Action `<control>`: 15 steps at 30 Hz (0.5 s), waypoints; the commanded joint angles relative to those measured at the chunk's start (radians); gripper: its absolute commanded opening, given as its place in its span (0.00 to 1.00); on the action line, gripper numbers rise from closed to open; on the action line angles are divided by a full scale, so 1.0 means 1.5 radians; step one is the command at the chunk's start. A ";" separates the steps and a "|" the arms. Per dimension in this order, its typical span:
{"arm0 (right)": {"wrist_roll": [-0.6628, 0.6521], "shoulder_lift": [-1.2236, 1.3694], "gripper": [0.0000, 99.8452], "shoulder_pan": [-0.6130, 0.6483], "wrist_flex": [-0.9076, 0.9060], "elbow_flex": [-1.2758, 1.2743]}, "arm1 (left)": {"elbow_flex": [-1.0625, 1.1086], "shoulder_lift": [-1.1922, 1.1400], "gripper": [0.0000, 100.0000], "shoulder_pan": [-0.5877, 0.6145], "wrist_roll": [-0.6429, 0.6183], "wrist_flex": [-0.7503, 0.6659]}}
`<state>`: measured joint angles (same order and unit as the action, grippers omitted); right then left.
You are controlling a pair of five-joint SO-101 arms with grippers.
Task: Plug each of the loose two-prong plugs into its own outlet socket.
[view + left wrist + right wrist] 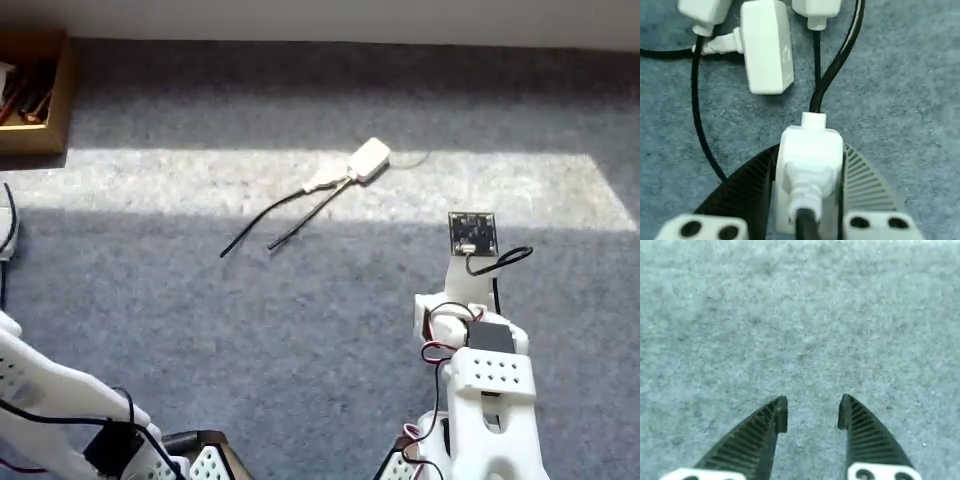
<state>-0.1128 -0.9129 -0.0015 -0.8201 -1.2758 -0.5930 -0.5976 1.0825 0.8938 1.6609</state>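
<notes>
Plug (809, 167) clamped between closed fingers of left gripper (810, 150).
White outlet block (767, 47) just ahead of it; right gripper (812, 415) half-parted, empty, over carpet (790, 315).

White plug (810, 165) gripped, black-corded — white socket block (767, 47) flat nearby.

Cords (696, 105), white block (765, 47) before left gripper (811, 150)

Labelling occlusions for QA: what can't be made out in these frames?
Prongs of the plug in the left hand: hidden beneath its own body, left wrist view.
White piece beyond it: cut off by that view's edge.
Openings of the white block: too small, high view.
</notes>
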 commanded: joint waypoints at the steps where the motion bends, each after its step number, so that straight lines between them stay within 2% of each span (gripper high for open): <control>1: -0.005 0.002 0.17 -0.004 0.011 0.004 | 0.023 0.009 0.03 0.004 0.009 -0.005; 5: -0.005 0.002 0.17 -0.004 0.011 0.004 | 0.023 0.014 0.16 0.004 0.017 -0.003; 10: -0.005 0.002 0.17 -0.004 0.011 0.004 | 0.021 0.015 0.36 -0.016 0.073 0.012; 15: -0.005 0.002 0.17 -0.004 0.011 0.004 | -0.003 0.011 0.44 -0.027 0.070 0.019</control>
<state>-0.1128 -0.9129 -0.0015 -0.8201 -1.2758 -0.5562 -0.5976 1.0656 0.9920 1.6778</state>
